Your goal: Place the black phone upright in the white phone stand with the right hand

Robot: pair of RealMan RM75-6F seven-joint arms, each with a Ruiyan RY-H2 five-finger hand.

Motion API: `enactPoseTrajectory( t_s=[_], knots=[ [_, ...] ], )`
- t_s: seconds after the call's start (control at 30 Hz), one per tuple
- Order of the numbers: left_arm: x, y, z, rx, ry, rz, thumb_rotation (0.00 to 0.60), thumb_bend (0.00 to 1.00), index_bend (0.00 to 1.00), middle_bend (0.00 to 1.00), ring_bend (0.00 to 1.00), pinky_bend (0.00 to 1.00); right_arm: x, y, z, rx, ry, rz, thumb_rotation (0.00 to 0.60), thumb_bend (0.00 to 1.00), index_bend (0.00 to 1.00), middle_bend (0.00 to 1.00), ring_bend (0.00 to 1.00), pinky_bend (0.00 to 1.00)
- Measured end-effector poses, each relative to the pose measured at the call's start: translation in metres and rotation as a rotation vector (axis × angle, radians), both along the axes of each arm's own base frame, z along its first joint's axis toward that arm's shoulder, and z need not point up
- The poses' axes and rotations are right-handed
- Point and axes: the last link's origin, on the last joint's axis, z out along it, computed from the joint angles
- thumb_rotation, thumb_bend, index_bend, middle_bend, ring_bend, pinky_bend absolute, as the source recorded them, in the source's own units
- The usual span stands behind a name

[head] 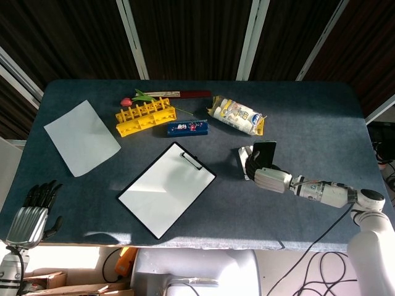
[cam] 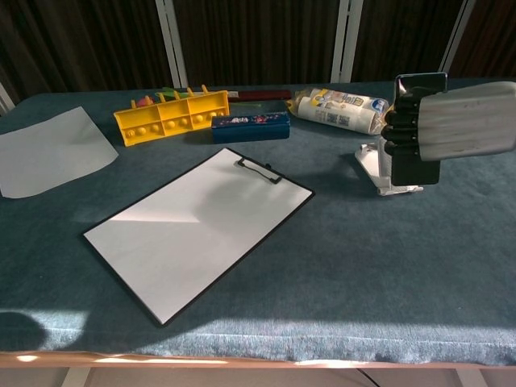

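Note:
My right hand [head: 266, 177] [cam: 451, 125] grips the black phone [head: 265, 151] [cam: 419, 121] and holds it upright, screen side away from the chest camera. The white phone stand [head: 244, 161] [cam: 373, 161] sits on the blue tabletop just left of and behind the phone. In the chest view the phone's lower edge hangs in front of the stand's right part; whether it touches the stand I cannot tell. My left hand [head: 31, 213] hangs off the table's near left corner with its fingers apart, holding nothing.
A white clipboard [head: 166, 188] [cam: 197, 230] lies at mid-table. Behind it are a yellow block tray [head: 145, 115] [cam: 171, 115], a blue pencil case [head: 187, 127] [cam: 250, 126], a snack bag [head: 237, 115] [cam: 339, 109] and a tulip [head: 139, 98]. White paper [head: 81, 137] [cam: 44, 151] lies left.

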Motion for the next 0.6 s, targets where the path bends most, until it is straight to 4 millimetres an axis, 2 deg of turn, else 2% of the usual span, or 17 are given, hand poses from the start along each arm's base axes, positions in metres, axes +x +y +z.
enactPoseTrajectory(
  t_s=[0.6],
  knots=[
    [-0.0007,-0.0007,-0.0001,-0.008,-0.004,0.003,0.600,0.38,0.00,0.00,0.00,0.05,0.0060,-0.0081,-0.0071,-0.026,0.009,0.018,0.600,0.36,0.91,0.80,0.62,0.47]
  ],
)
